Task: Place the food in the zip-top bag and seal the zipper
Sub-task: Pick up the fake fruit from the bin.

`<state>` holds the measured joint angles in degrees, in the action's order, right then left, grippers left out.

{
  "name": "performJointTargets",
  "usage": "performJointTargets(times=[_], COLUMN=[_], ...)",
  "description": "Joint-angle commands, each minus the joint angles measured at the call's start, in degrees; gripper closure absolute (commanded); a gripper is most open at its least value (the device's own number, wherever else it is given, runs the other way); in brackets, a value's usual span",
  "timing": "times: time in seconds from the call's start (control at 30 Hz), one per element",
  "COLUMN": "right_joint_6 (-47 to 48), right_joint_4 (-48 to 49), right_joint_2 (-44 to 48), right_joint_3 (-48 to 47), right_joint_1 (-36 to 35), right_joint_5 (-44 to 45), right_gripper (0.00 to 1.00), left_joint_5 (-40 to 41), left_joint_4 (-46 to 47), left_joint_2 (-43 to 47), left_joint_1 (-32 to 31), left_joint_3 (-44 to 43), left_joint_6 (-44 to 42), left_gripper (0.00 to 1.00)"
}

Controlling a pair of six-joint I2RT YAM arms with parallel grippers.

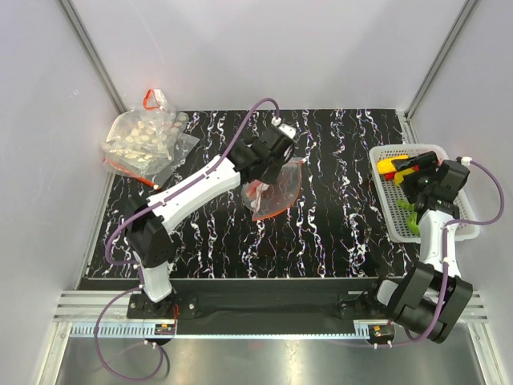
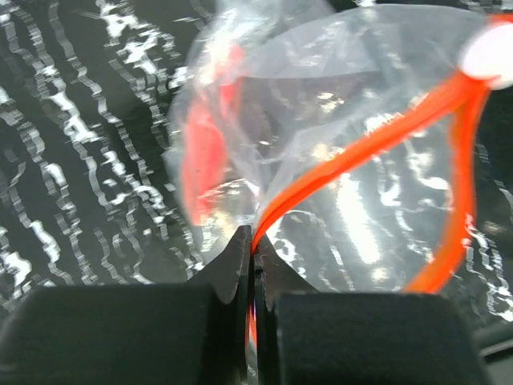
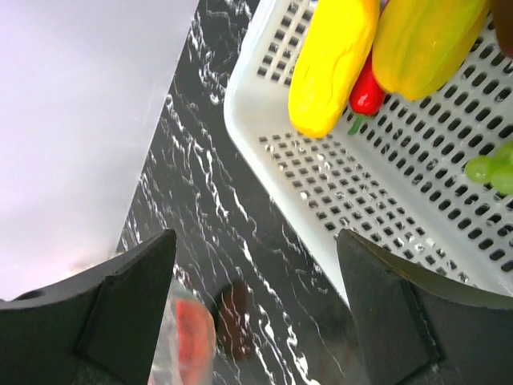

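Your left fingers [image 2: 239, 265] are pinched together on the thin red-orange zipper strip [image 2: 361, 152] of the small clear crinkly zip-top bag [image 2: 321, 104], right at the mouth edge. The bag is held up by that edge. I cannot tell whether its bottom touches the black, white-veined marble tabletop [image 1: 337, 241]. The mouth gapes, and in the left wrist view the strip splits into two lines past the fingers. A red blur shows through the plastic on the left, and I cannot tell what it is. From the top view the bag [image 1: 280, 188] is near the middle of the tabletop, just under your left wrist and well apart from the basket.

Your right fingers [image 3: 120, 309] are spread wide with nothing between them. They hover over the left rim of the white perforated plastic basket [image 3: 361, 200] at the tabletop's right side. All of this food is in the basket and none of it is gripped:
- a long yellow piece [image 3: 333, 60]
- a yellow-green piece [image 3: 425, 40] touching it
- a small red chili [image 3: 367, 92] tucked between them
- green grapes [image 3: 493, 168] at the view's right edge

In the far-left corner lies a larger clear bag of whitish pieces [image 1: 144, 140] with a red loop [image 1: 150, 98], well apart from both arms.
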<state>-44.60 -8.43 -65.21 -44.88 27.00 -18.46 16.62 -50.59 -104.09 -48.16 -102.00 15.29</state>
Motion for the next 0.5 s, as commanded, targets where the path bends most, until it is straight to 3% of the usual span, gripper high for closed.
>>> performJointTargets(times=[0.0,0.17,0.47], right_joint_6=[-2.2,-4.0,-10.6], right_joint_4=[6.7,12.9,23.6], right_joint_2=[-1.0,-3.5,-16.3], right_joint_3=[-0.4,1.6,1.0], right_joint_1=[0.6,0.7,0.6], right_joint_5=[3.1,8.8,8.7], right_gripper=[0.11,0.10,0.04], left_joint_5=[-3.5,-3.7,-4.1], left_joint_4=[5.9,7.5,9.9], left_joint_2=[1.5,2.8,4.3], left_joint_1=[-0.7,-0.8,-1.3], left_joint_3=[-0.1,1.1,3.4], left_joint_6=[0.9,0.9,-0.3], left_gripper=[1.00,1.00,1.00])
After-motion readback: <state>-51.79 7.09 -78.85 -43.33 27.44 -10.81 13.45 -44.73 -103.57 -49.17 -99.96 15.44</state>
